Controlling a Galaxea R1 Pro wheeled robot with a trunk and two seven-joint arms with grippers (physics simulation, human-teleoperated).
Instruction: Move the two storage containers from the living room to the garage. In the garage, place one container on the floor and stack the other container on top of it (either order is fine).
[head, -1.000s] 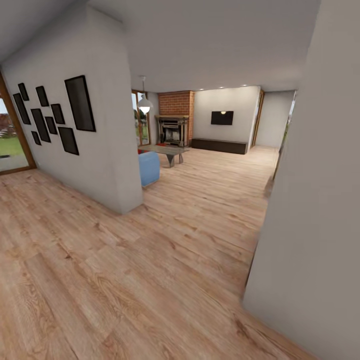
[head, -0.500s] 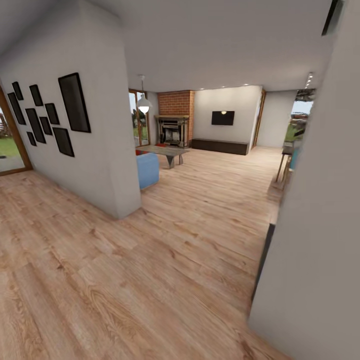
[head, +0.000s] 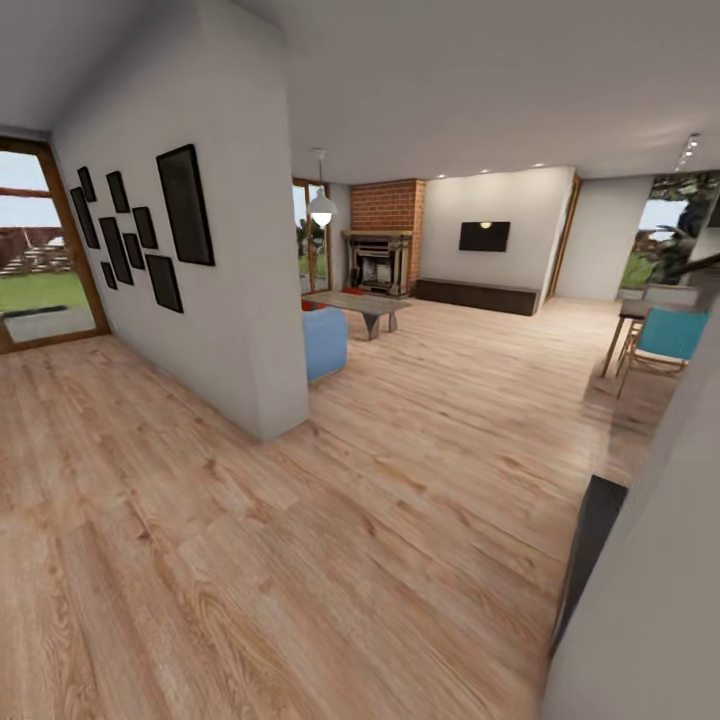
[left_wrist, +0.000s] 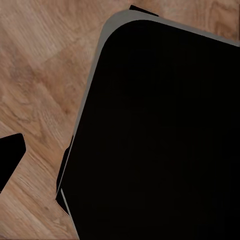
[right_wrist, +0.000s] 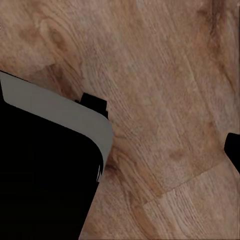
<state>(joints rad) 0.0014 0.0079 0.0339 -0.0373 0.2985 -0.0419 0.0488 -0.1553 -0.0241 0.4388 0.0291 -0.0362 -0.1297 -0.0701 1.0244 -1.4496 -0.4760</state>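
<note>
Light wood-plank floor (head: 330, 540) filled more of the view, the camera having swung left; teal chair (head: 668, 338) appeared; the robot neared the living room; gripper states could not be told.

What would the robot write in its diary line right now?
place: wood-plank floor | ahead: blue sofa, fireplace | containers: unseen

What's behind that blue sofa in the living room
Behind the blue sofa stands a low coffee table, with a fireplace on a brick wall farther back. Small red patches show beside the sofa; the dividing wall hides its remainder.
</note>
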